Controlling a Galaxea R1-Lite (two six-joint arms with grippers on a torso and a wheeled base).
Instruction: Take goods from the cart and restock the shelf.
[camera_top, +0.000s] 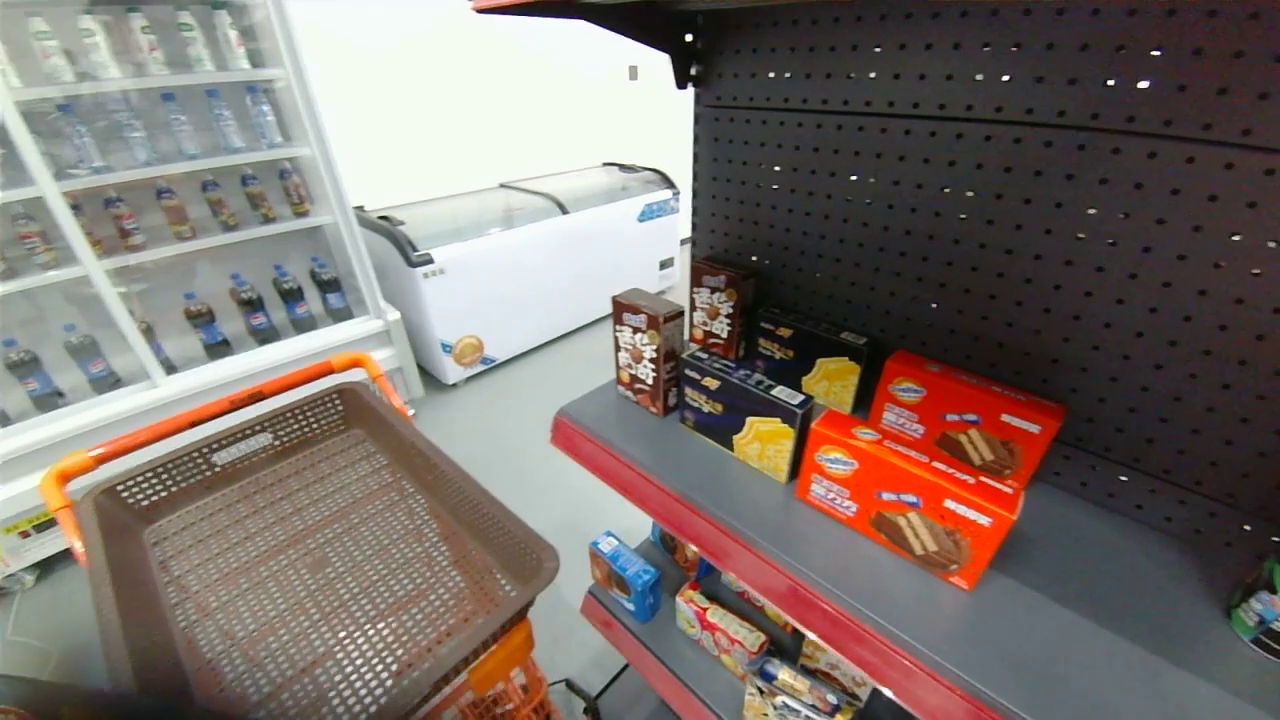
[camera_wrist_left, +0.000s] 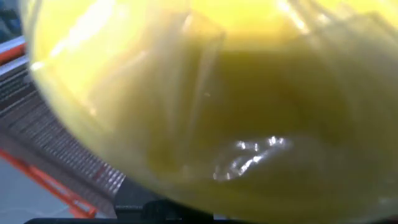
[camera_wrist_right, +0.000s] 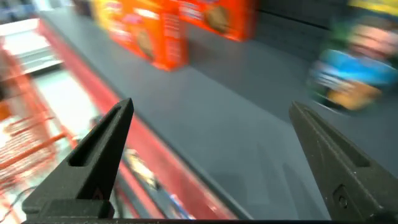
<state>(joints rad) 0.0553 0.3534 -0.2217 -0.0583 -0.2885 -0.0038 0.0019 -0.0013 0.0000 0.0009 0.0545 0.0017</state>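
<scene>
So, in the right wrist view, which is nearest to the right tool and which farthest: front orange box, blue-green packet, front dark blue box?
From the right tool:
1. Blue-green packet, at the right end of the shelf.
2. Front orange box, further left, at the front.
3. Front dark blue box, left of that.

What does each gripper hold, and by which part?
Right gripper: open above the grey shelf, holding nothing. Left: a glossy yellow package sits close to its camera; the hold cannot be told.
</scene>
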